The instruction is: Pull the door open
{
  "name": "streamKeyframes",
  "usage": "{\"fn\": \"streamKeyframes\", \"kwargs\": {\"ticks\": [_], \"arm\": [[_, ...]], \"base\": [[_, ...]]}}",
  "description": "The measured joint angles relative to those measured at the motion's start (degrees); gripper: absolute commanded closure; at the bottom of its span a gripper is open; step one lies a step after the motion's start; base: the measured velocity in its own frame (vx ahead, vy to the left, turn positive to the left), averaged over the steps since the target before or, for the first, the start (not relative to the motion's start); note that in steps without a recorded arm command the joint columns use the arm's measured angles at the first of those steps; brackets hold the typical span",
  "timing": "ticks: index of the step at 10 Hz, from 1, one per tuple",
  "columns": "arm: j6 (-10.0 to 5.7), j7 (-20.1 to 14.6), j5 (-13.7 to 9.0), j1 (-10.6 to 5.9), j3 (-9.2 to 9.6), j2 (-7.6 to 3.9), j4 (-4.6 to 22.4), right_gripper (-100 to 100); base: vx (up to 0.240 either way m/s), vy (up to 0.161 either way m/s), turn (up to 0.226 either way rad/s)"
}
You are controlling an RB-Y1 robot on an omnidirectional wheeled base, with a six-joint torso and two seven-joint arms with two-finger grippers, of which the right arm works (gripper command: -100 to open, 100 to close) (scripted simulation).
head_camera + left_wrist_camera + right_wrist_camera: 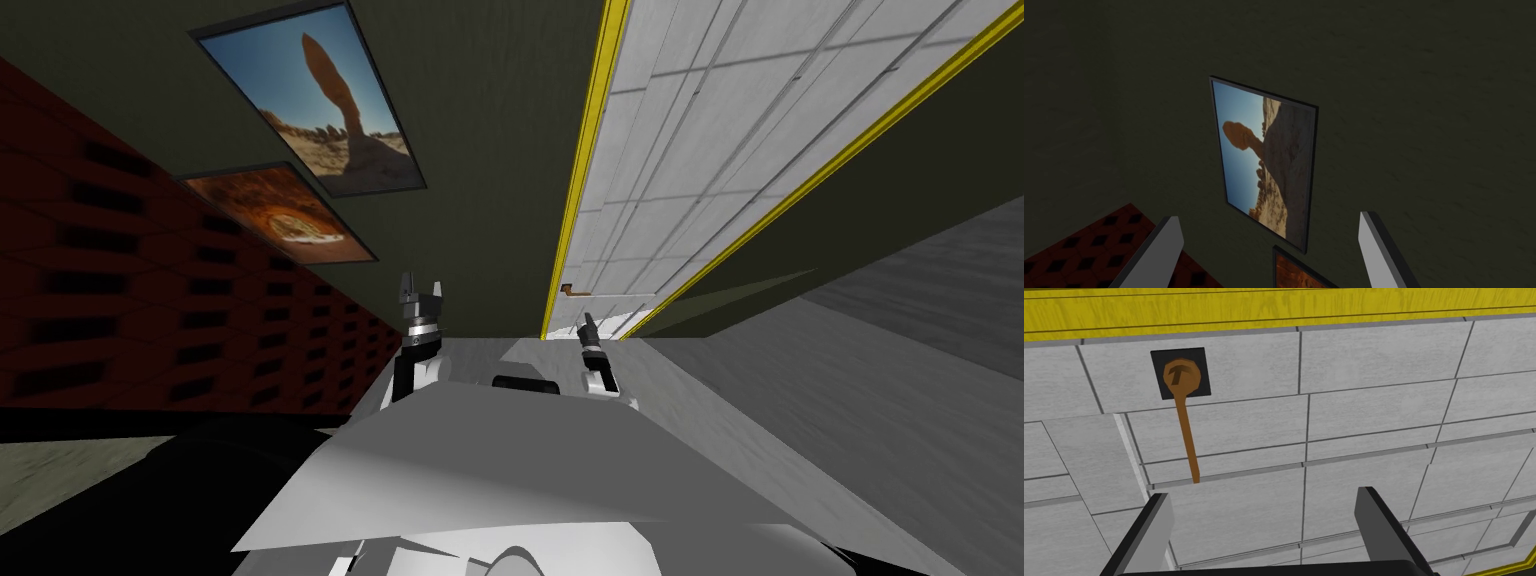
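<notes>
We stand close in front of a white panelled door [700, 150] set in a yellow frame [588, 150], with dark green wall [480, 120] on either side of it and grey floor [850, 400] under us. The door's handle [573, 291] is a brown lever at the edge of the door, right beside one yellow strip of the frame. In the head view it lies just beyond our right tool [590, 320], a little to its left. From the right wrist the handle [1186, 423] shows plainly. It has a round brown hub on a small dark square plate [1199, 355], fixed close beside the yellow frame [1274, 313], and a thin straight lever runs from the hub toward the tool. Our right tool [1264, 494] faces the door panels with its two fingers [1160, 525] spread wide. The lever's free end stops just short of the fingertips, nearer one finger than the other, and the fingers stand apart from it. Our left tool [421, 287] is raised off to the left, in front of the green wall and well apart from the door. From its own wrist the left tool [1269, 217] also has its fingers [1169, 245] spread wide.
</notes>
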Motion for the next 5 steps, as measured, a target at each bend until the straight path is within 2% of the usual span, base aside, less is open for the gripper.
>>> {"fn": "streamKeyframes", "kwargs": {"ticks": [5], "arm": [[-1.53, -0.80, -0.43, -2.80, 0.55, -1.15, 7.18, -100]], "base": [[0.040, -0.047, 0.055]]}}
